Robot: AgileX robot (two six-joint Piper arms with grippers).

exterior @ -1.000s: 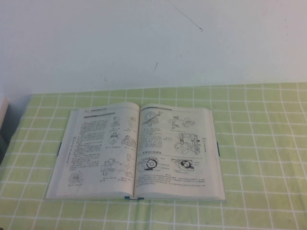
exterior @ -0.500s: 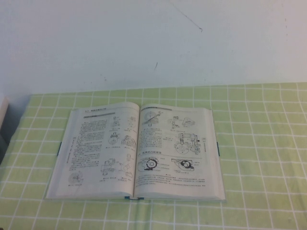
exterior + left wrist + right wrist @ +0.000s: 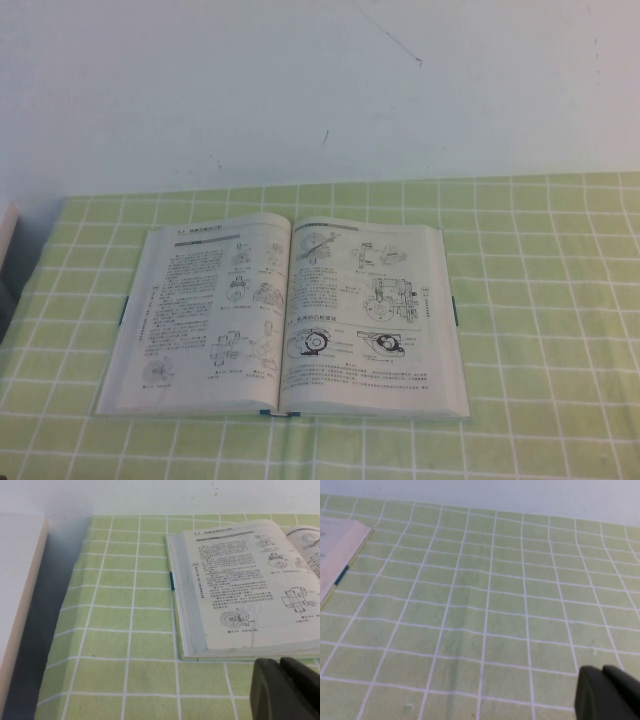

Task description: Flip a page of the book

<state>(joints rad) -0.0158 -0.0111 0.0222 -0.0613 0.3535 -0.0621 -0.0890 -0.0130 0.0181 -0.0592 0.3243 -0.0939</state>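
Observation:
The book (image 3: 285, 318) lies open and flat on the green checked cloth, white pages with black text and machine drawings, thin blue-teal cover edges. Its right-hand page (image 3: 368, 315) lies flat. In the left wrist view the book (image 3: 240, 590) shows its left page and page stack. My left gripper (image 3: 280, 666) is shut and empty, well above the cloth just off the book's near left corner. In the right wrist view only the book's right corner (image 3: 337, 555) shows. My right gripper (image 3: 602, 672) is shut and empty over bare cloth, well right of the book. Neither gripper shows in the high view.
The green checked tablecloth (image 3: 540, 300) covers the table up to a white wall (image 3: 320, 90) behind. A pale board or box (image 3: 20, 605) stands beyond the cloth's left edge, with a dark gap beside it.

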